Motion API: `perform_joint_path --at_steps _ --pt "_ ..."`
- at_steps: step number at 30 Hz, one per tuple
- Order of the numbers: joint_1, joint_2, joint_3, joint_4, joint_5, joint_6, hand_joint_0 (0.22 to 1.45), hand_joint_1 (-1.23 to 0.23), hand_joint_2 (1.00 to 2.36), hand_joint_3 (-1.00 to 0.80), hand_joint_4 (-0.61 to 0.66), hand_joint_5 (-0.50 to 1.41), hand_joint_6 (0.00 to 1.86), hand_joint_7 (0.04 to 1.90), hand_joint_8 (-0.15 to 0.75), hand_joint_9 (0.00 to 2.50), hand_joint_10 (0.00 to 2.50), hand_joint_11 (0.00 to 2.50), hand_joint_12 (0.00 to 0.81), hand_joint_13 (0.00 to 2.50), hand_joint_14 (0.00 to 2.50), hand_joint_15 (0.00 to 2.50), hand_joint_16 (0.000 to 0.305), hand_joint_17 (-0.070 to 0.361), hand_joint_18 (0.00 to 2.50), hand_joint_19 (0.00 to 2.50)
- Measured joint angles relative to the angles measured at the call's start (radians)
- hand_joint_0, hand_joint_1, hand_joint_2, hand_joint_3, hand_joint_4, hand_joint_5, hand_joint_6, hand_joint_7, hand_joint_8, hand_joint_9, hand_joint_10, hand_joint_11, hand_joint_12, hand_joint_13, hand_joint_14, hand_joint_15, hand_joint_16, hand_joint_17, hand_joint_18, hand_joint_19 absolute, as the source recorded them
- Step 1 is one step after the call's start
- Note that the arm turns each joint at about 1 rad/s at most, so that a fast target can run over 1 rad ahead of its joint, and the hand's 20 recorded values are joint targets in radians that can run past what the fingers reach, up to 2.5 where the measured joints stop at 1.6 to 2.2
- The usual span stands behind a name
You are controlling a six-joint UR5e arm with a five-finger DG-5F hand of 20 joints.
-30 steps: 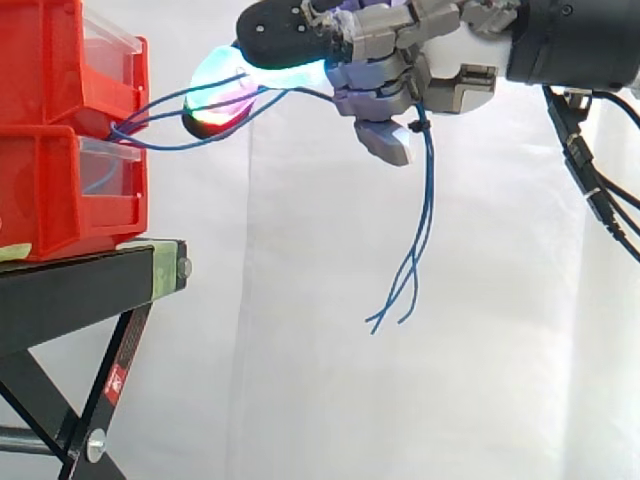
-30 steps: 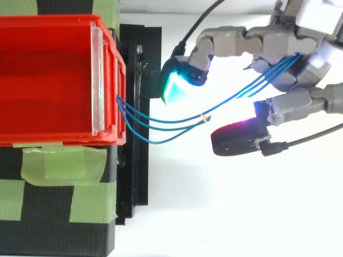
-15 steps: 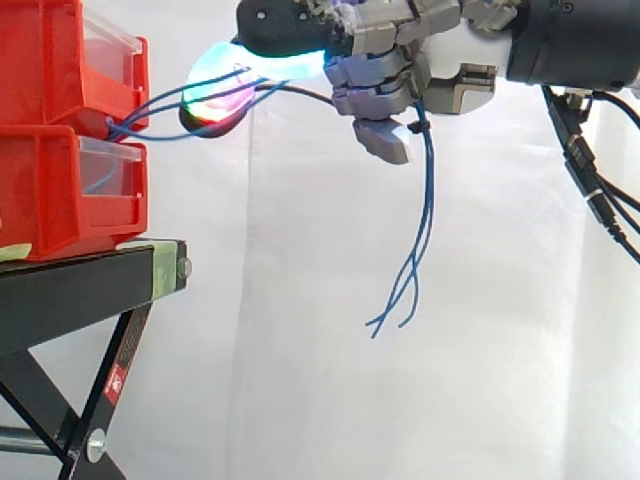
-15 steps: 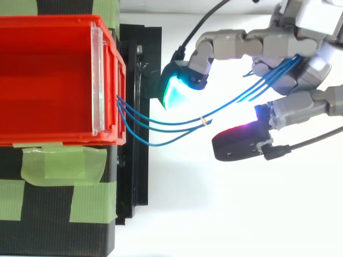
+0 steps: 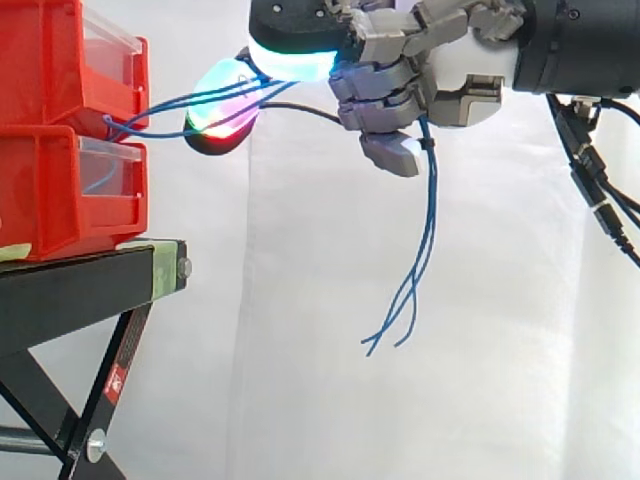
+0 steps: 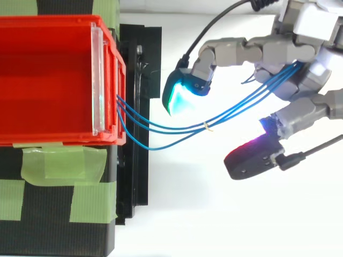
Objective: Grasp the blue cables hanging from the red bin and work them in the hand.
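The side view shows what the top view cannot: the black stand with its slanted legs, a lower red bin under the upper red bin, and the loose ends of the blue cables dangling straight down below the curled fingers, against the white curtain. The top view shows instead the bare inside of the upper bin, green tape on the stand on the far side from the fingers, and a small pale tie binding the strands together.

The cables are three thin blue strands. They leave the front of the lower bin, sag in a shallow curve, pass between the cyan-tipped finger and the finger with the magenta-red pad, and run into the hand. The tie lies between those two pads, touching neither.

Those two fingers reach out toward the bin, set well apart from each other. The shorter fingers at the palm are folded over the strands, clamping them.
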Motion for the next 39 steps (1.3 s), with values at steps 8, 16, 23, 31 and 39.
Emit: perform_joint_path --at_steps 8,16,23,31,39 --pt "0.003 0.0 0.0 -0.016 -0.001 0.045 1.05 -0.6 1.02 -0.43 0.28 0.19 0.01 1.1 0.577 1.93 2.5 2.5 0.723 2.08 2.5 2.09 0.213 0.16 2.5 0.74" --pt "0.005 0.0 0.0 -0.019 -0.002 0.073 1.08 -0.59 1.02 -0.43 0.27 0.21 0.01 1.11 0.577 1.93 2.5 2.5 0.723 2.08 2.5 2.09 0.213 0.16 2.5 0.74" --pt "0.007 0.0 0.001 -0.02 -0.001 0.129 1.07 -0.59 1.02 -0.45 0.27 0.21 0.01 1.11 0.577 1.93 2.5 2.5 0.723 2.08 2.5 2.09 0.213 0.16 2.5 0.74" --pt "0.012 0.001 0.01 -0.029 0.002 0.28 1.08 -0.59 1.02 -0.45 0.27 0.21 0.01 1.11 0.577 1.93 2.5 2.5 0.723 2.08 2.5 2.09 0.213 0.16 2.5 0.74" --pt "0.015 0.001 0.01 -0.054 0.003 0.354 1.1 -0.59 1.02 -0.46 0.26 0.23 0.01 1.13 0.577 1.93 2.5 2.5 0.723 2.08 2.5 2.09 0.213 0.16 2.5 0.74"
